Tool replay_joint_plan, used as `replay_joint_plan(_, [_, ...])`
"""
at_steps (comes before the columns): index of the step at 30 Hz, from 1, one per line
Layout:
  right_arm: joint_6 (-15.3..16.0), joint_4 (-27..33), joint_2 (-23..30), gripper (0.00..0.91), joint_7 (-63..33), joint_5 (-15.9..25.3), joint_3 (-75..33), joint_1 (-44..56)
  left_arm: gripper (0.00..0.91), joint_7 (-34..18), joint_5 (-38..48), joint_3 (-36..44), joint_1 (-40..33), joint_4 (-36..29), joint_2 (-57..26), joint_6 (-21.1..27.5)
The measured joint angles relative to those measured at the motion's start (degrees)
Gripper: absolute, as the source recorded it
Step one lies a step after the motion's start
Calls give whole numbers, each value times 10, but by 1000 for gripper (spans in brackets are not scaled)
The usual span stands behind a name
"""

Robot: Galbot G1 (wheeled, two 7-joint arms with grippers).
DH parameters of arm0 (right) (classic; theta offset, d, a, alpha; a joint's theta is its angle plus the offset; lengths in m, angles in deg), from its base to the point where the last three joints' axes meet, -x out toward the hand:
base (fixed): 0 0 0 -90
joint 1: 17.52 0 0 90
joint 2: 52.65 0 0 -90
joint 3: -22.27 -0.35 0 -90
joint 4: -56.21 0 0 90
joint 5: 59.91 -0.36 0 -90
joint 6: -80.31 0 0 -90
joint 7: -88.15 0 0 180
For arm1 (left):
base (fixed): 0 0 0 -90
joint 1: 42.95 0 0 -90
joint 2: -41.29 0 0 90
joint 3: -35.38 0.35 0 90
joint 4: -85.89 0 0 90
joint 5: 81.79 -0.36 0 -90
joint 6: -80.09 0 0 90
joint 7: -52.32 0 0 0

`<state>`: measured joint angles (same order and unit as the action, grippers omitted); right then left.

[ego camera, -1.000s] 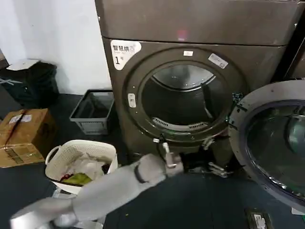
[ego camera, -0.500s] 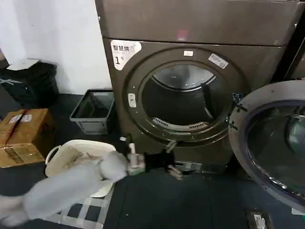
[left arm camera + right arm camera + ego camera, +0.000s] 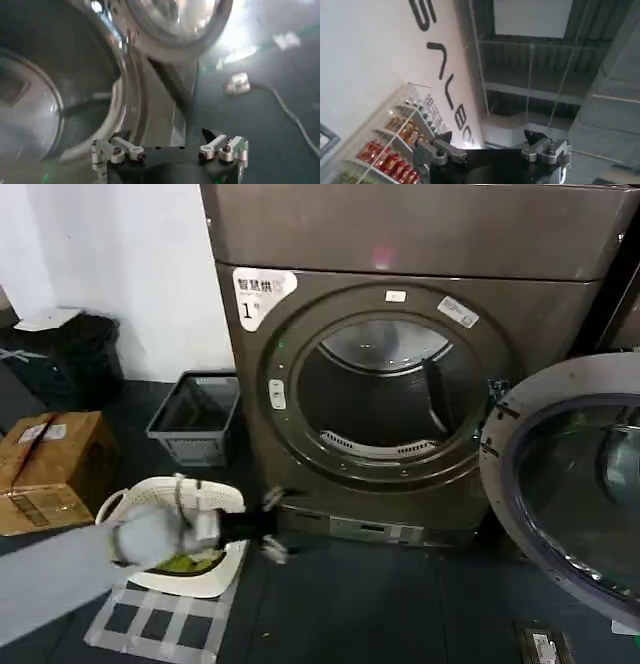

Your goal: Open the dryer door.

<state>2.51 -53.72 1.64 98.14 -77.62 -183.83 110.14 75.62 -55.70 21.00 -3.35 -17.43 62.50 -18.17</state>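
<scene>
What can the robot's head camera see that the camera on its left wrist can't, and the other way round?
The head view alone shows the dryer's sticker marked "1", a white laundry basket, a cardboard box and a grey bin. The left wrist view alone shows a cable on the floor. Both show the dryer, its drum opening, the dryer door swung open, and the left gripper, open and empty.

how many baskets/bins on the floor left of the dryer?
2. A grey bin stands against the wall beside the dryer. A white laundry basket sits nearer the camera, partly behind the left tool. More may be hidden behind the arm.
</scene>
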Motion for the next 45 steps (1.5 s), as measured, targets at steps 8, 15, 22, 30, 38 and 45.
replay_joint_plan(8, [-1, -2, -1, 907, 2, 0, 1, 0, 907, 17, -48, -69, 63, -8, -86, 40])
replay_joint_plan(15, [-2, -3, 0, 907, 4, 0, 3, -4, 907, -1, -69, -117, 114, 13, -145, 52])
replay_joint_plan(22, [-3, 0, 2, 907, 4, -1, 3, -5, 907, -1, -69, -133, 127, 42, -171, 71])
replay_joint_plan(30, [-3, 1, 2, 907, 4, -1, 3, -6, 907, 4, -70, -136, 133, 60, -184, 108])
replay_joint_plan(38, [-5, 3, 3, 907, 4, 0, 4, -7, 907, 20, -69, -137, 134, 86, -182, 141])
replay_joint_plan(45, [-5, 4, 2, 907, 5, 0, 4, -8, 907, 37, -69, -137, 133, 106, -178, 153])
